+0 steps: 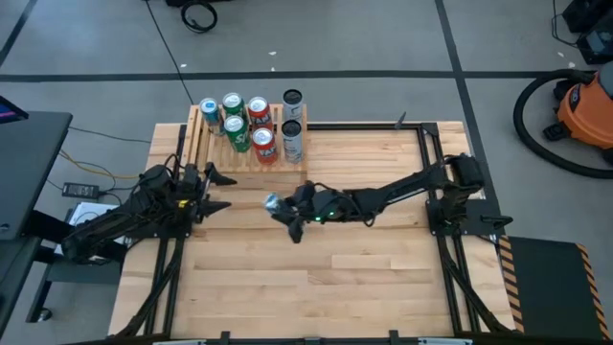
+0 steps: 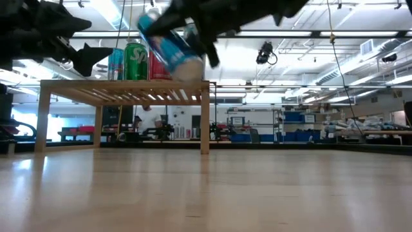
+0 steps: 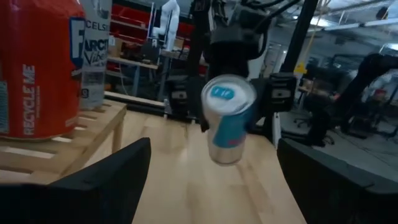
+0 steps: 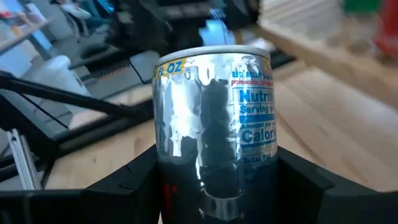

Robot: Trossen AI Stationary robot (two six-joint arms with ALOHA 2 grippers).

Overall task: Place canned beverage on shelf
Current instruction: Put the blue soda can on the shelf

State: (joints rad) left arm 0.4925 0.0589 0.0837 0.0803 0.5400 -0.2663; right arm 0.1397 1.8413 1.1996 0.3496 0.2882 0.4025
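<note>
Wood planks make up the table (image 1: pixel 316 278), with the shelf (image 1: pixel 203 153) standing along its far edge, near the left corner. Seven cans already stand on that shelf in two rows; the silver-and-black tall can (image 1: pixel 293 143) and the red can (image 1: pixel 264 145) sit at the end nearest the right gripper.

Clamped between the two fingers of the right gripper (image 1: pixel 283 205) is the blue-and-silver can (image 1: pixel 272 201), raised clear of the table. In the right wrist view the can (image 4: pixel 214 124) fills the space between the fingers, its printed label facing out. The low view shows it (image 2: pixel 168 46) tilted, one end pointing up and toward the shelf rather than standing upright. The left wrist camera sees the same can (image 3: pixel 227 118) end-on, hanging in the air in front of the dark right arm.

From the right gripper the shelf lies ahead and a little to the side, close by, and the low view puts the can about level with the cans on the shelf. My judgement is that the can's long axis must be brought vertical before it is lowered onto the slats, and the nearest bare slats look to be on the shelf's near side, just by the red can.

Beside the shelf's near corner the left gripper (image 1: pixel 218 190) waits with its fingers spread apart, holding nothing
</note>
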